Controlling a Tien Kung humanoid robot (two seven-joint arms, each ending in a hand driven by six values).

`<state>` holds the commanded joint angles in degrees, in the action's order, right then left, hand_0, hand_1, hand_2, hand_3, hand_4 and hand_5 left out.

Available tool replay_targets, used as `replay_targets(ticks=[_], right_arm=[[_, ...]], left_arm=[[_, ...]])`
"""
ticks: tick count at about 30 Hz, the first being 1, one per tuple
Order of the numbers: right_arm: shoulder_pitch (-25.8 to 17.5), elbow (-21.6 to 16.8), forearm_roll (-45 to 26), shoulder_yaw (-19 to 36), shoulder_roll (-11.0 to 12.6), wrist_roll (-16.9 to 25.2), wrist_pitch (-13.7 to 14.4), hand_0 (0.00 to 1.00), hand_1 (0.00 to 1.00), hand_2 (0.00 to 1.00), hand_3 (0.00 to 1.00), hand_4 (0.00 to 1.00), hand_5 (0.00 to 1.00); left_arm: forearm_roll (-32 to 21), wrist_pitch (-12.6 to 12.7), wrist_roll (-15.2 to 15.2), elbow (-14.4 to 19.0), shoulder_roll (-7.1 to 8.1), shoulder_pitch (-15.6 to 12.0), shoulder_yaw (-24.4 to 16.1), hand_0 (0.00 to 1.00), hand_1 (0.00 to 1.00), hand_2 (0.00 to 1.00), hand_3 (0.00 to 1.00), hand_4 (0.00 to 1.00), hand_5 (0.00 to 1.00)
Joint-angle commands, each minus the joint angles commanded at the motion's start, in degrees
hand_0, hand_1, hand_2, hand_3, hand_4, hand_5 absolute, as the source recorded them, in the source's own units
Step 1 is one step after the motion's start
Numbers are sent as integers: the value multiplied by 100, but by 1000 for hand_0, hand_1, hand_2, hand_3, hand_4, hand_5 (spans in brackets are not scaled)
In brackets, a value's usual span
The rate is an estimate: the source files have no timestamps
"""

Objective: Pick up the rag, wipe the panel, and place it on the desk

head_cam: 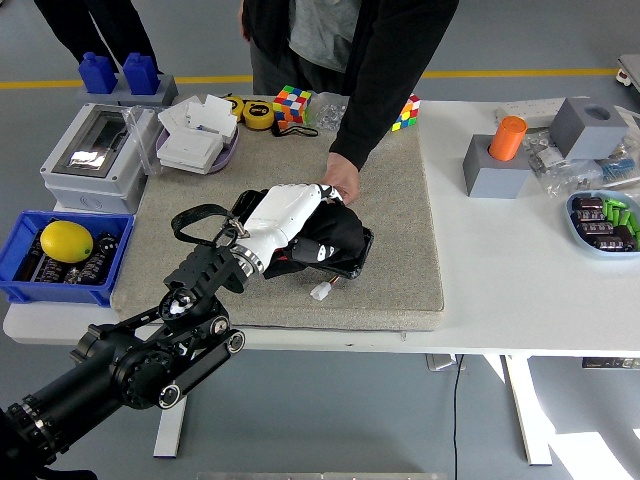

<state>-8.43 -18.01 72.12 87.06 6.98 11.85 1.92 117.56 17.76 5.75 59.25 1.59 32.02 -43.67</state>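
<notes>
The black panel (pixel 352 262) lies on the grey mat (pixel 400 230) in the middle of the table. A black rag (pixel 335 236) is bunched on top of it. My left hand (pixel 290 215), white with a black arm, lies over the rag and presses it on the panel, fingers curled on the cloth. A person's hand (pixel 343 181) rests at the panel's far edge and steadies it. My right arm does not show.
A blue bin (pixel 25 285) with a lemon (pixel 66 240) stands at the left edge. A grey junction box (pixel 95 150) and a tray of white parts (pixel 198 135) sit behind it. Rubik's cubes (pixel 293 103), an orange cylinder on a grey block (pixel 508 145) and a parts bowl (pixel 603 220) lie farther off.
</notes>
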Motion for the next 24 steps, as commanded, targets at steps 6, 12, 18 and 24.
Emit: replay_targets(ticks=[6, 12, 18, 24], right_arm=[[2, -10, -2, 9, -6, 5, 0, 591, 604, 541, 532, 906, 364], [-6, -12, 11, 39, -14, 10, 1, 591, 604, 541, 532, 906, 363], [-10, -15, 21, 79, -27, 10, 0, 591, 604, 541, 532, 906, 363], [-12, -17, 21, 82, -33, 13, -2, 591, 604, 541, 533, 906, 364]], left_arm=[[100, 0, -28, -257, 99, 14, -401, 245, 330, 442, 559, 731, 2], [233, 16, -55, -337, 235, -20, -988, 245, 328, 441, 558, 731, 2], [291, 0, -73, -570, 346, 9, -1381, 244, 328, 442, 558, 731, 2], [289, 1, -91, -712, 391, -18, -1534, 244, 326, 441, 558, 731, 2]])
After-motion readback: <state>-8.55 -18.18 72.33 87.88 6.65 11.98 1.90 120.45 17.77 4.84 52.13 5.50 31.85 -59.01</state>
